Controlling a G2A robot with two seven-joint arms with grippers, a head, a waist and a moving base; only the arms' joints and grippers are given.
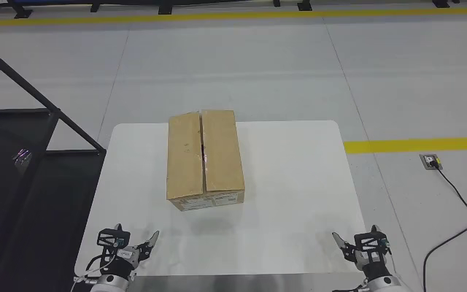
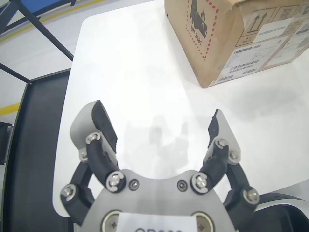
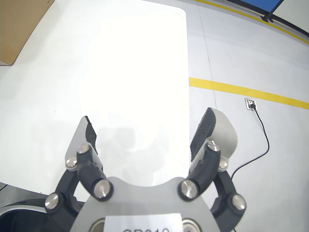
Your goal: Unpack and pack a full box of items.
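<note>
Two grippers sit low in the top view, one at each lower corner of the frame. The left gripper (image 1: 130, 241) (image 2: 157, 112) has its jaws spread wide with nothing between them; its ribbed black pads (image 2: 105, 124) hang over bare tabletop. The right gripper (image 1: 357, 241) (image 3: 147, 117) is spread just as wide and also holds nothing, its pads (image 3: 201, 131) above the table's near edge, with grey floor beyond one finger. Both are well apart from the cardboard box (image 1: 204, 157) (image 2: 217, 25) (image 3: 21, 13), which stands on the white table (image 1: 292, 182) (image 2: 132, 61) (image 3: 120, 49) a little left of the frame's centre in the top view, its long side running away from the robot. Its top flaps are folded down and meet along a lengthwise seam; whether tape seals that seam is hard to tell. White labels cover the end face nearest the grippers, and a red-dashed warning mark shows on each long side. Left of the table stands a black frame (image 1: 29, 146). On the floor at the right of the frame run a yellow line (image 1: 405, 144) and a cable plugged into a floor socket (image 1: 430, 162) (image 3: 251, 103).
</note>
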